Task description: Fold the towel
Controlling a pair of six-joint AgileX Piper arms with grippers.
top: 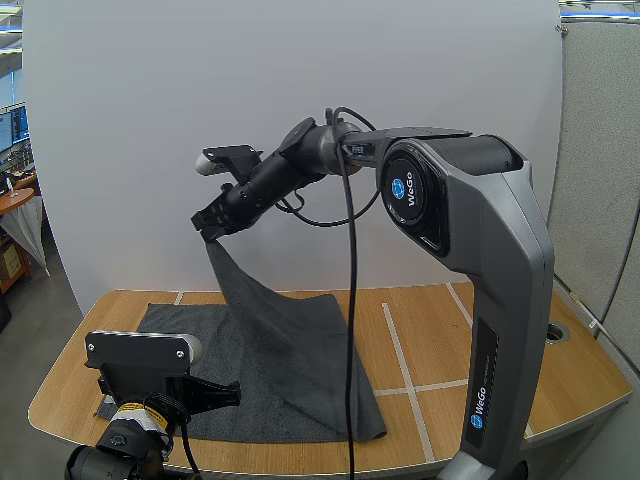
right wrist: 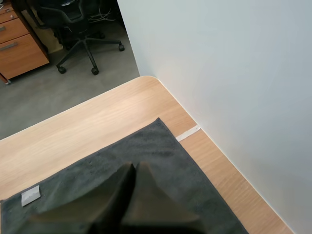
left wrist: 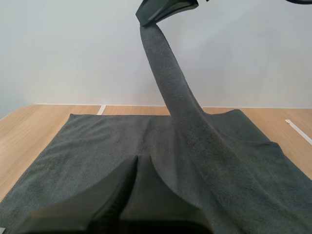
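Note:
A dark grey towel (top: 290, 370) lies spread on the wooden table (top: 460, 330). One of its corners is pulled up into a taut strip (left wrist: 170, 83). My right gripper (top: 209, 227) is shut on that corner, high above the table's left half. In the right wrist view its fingers (right wrist: 135, 168) lie together over the towel (right wrist: 165, 146) below. My left gripper (top: 233, 393) hovers low over the towel's near left part, pointing right. Its fingers (left wrist: 138, 163) form one dark wedge with nothing between them, above the flat cloth (left wrist: 87, 141).
White tape lines (top: 400, 350) cross the table right of the towel. A small white label (right wrist: 30, 195) sits at the towel's edge. The table's rounded left corner (right wrist: 144, 80) drops off to the floor, where an office chair (right wrist: 73, 19) stands.

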